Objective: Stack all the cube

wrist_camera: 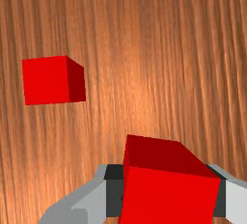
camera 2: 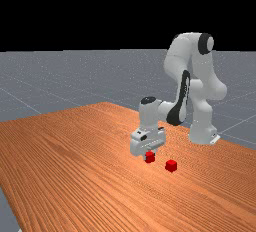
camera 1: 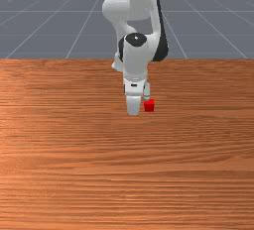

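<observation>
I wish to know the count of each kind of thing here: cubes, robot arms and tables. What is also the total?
Red cubes: 2 (one held, one on the wood)
Robot arm: 1
Table: 1
Total: 4

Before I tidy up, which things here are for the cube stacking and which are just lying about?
For the job:
gripper, shut on one cube
held cube
other cube, apart from it

Not for the job:
table, merely the surface under the other cube
</observation>
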Tool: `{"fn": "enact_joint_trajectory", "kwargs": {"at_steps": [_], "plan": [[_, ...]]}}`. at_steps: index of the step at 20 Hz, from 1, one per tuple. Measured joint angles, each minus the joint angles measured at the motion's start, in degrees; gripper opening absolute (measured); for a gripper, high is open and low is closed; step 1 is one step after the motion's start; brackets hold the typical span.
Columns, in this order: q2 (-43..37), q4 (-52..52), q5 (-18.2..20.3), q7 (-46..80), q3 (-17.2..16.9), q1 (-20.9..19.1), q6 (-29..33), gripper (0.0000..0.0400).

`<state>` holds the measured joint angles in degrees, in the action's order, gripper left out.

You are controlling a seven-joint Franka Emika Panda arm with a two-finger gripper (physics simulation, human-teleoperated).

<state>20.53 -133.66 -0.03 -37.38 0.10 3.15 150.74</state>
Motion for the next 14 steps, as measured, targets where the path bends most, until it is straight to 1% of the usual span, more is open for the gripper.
{"fn": "enact_joint_trajectory", "kwargs": {"at_steps": [2, 6, 7, 8, 11, 12, 13, 14], "plan": [[0.2, 0.3, -0.3, 1.1, 0.7, 1.5, -0.1, 0.0204], [0.4, 0.7, -0.4, 2.9, 1.2, 3.0, -0.3, 0.0202], [0.5, 0.7, 1.6, 0.4, 2.7, 1.9, -0.1, 0.0201], [0.6, 1.0, -0.2, 4.5, 1.4, 3.8, -0.4, 0.0199], [-2.3, -4.1, 0.0, 5.4, 1.7, 4.3, 1.9, 0.0202], [-3.1, -5.4, -2.8, 6.9, 0.6, 5.7, 2.0, 0.0202], [-3.6, -6.4, -2.9, 7.1, 0.6, 5.8, 2.4, 0.0200], [-3.4, -6.0, -0.3, 4.8, 2.0, 4.6, 1.4, 0.0199]]}}
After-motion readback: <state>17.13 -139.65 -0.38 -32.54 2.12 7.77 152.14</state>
